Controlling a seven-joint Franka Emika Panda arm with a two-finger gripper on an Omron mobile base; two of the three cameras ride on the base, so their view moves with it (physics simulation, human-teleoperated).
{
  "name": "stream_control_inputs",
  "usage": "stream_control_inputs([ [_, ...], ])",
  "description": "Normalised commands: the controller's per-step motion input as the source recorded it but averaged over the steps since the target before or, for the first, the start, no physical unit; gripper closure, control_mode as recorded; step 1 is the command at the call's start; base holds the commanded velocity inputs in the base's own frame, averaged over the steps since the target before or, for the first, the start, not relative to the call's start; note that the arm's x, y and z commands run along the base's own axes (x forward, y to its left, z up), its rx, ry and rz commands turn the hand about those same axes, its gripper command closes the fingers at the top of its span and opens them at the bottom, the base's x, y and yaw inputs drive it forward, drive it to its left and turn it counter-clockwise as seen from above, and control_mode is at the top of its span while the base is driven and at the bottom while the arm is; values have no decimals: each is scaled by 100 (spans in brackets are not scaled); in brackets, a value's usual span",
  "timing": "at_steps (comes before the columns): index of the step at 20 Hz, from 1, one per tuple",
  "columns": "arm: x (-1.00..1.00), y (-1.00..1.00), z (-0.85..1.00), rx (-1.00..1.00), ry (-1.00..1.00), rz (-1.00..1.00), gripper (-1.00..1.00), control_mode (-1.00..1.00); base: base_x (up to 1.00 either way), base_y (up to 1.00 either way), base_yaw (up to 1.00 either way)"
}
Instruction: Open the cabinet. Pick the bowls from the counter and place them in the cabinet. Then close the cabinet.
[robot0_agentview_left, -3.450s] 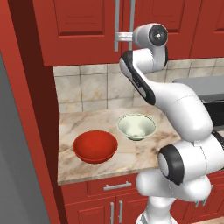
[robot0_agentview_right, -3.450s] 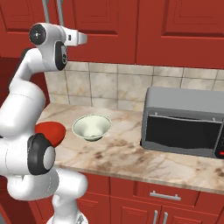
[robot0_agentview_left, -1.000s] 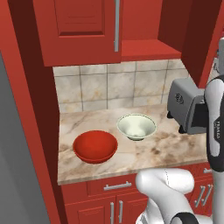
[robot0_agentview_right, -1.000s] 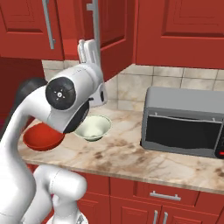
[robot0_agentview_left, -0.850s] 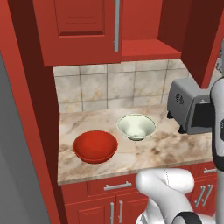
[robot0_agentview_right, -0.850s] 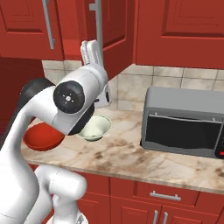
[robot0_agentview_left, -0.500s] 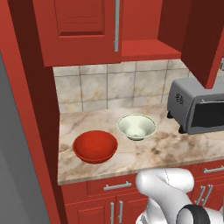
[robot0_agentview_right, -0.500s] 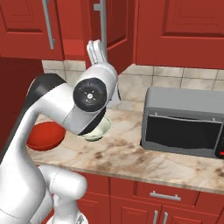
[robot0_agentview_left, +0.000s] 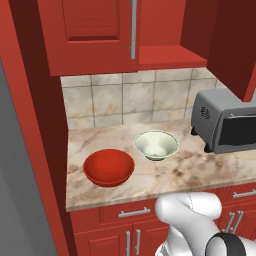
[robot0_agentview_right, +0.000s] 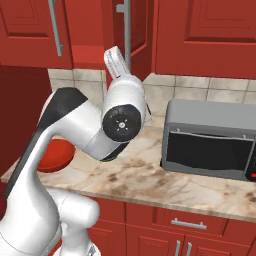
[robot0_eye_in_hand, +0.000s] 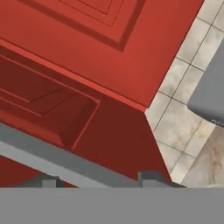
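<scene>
The arm bends up over the worktop (robot0_agentview_left: 175, 175), its tool (robot0_agentview_right: 115, 61) raised just beside the cabinet (robot0_agentview_right: 140, 30) door handle (robot0_agentview_right: 126, 30). Whether the tool grips or has let go, I cannot tell.

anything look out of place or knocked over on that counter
Nothing stands out. The red bowl and the pale green bowl sit upright and apart on the marble counter, nothing spilled. The cabinet's right door hangs open, as the job needs.

Cabinet (robot0_agentview_left: 170, 55) half open, bowls (robot0_agentview_left: 109, 167) on counter (robot0_agentview_left: 175, 172)
</scene>
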Motion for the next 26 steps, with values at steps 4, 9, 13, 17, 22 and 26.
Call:
stream_control_inputs([
  [4,-100,-4,38,0,-43,-16,-100,-100,0,0,0],
  [9,-100,-2,29,0,-43,-32,-100,-100,0,0,0],
  [13,-94,-26,65,2,-32,-32,-100,-100,0,0,0],
  [17,-82,0,98,1,-24,-13,-100,-100,0,0,0],
  [22,-84,78,75,-5,-16,-6,-100,-100,0,0,0],
  [26,-79,100,8,-1,-7,0,-100,-100,0,0,0],
])
